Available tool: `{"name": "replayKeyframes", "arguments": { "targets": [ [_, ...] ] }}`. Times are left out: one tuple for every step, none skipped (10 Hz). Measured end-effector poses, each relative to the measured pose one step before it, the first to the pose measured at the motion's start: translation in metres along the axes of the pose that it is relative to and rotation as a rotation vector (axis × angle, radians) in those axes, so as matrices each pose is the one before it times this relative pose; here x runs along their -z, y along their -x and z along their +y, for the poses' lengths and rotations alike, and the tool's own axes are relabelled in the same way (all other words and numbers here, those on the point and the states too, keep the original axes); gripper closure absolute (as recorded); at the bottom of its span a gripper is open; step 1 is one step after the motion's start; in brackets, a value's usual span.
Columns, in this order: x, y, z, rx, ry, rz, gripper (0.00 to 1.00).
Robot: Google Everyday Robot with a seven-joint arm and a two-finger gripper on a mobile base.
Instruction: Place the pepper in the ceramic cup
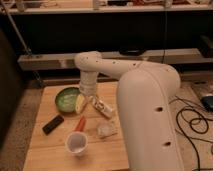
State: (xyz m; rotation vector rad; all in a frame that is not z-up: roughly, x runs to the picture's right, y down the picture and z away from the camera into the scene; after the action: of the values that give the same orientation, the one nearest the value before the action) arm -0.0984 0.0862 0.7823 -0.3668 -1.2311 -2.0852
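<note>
One hazard: gripper (94, 101), state impossible to tell, is hovering near pepper (80, 123) lying just beside cup (77, 144), risking toppling it.

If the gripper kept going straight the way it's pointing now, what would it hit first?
Most likely the wooden table, just beneath it. The gripper sits low beside the yellow wedge, angled downward. The pepper lies slightly off that line, though depth is unclear.
</note>
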Motion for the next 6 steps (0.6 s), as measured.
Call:
{"name": "replayKeyframes", "arguments": {
  "targets": [
    [-0.00156,-0.00241,-0.00275,0.00946,-0.00033,0.00050,0.20],
    [-0.00200,-0.00043,0.00044,0.00617,0.00163,-0.00140,0.20],
    [-0.00133,-0.00016,0.00035,0.00607,0.00089,-0.00053,0.20],
    [-0.00217,0.00040,0.00113,0.00608,0.00290,-0.00212,0.20],
    [-0.00124,-0.00063,-0.00076,0.00666,0.00472,0.00142,0.20],
    [-0.00112,-0.00208,-0.00276,0.01056,0.00322,0.00098,0.20]
  ]
}}
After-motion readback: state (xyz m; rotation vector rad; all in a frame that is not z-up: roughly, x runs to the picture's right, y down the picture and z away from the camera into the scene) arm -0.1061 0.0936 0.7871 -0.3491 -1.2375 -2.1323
